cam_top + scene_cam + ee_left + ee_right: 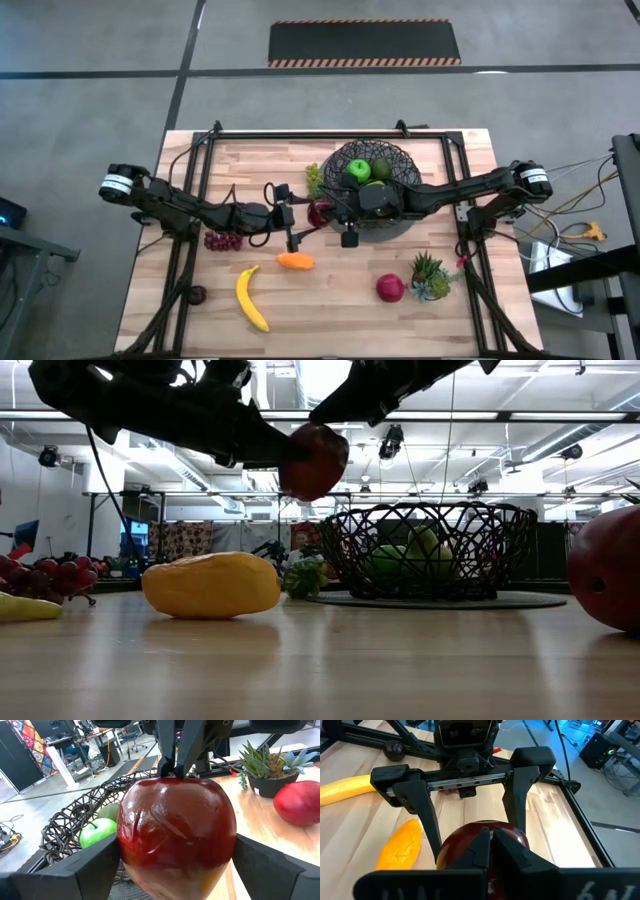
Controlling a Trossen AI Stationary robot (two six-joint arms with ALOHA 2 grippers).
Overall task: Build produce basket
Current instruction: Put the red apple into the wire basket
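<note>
Red apple (177, 837) up in the air, clamped betw. the left gripper's (175, 865) two fingers, just left of the wire basket (375, 168) in the high view. Right gripper (490, 851) reaches across over the basket rim, fingers pinched together on top of that same apple at its stem end. Basket holds a green apple (358, 170) & a pear (380, 168). On the wood table (330, 300): banana (250, 297), orange piece (294, 261), purple grapes (222, 240), another red fruit (390, 288) beside a potted plant (430, 275).
</note>
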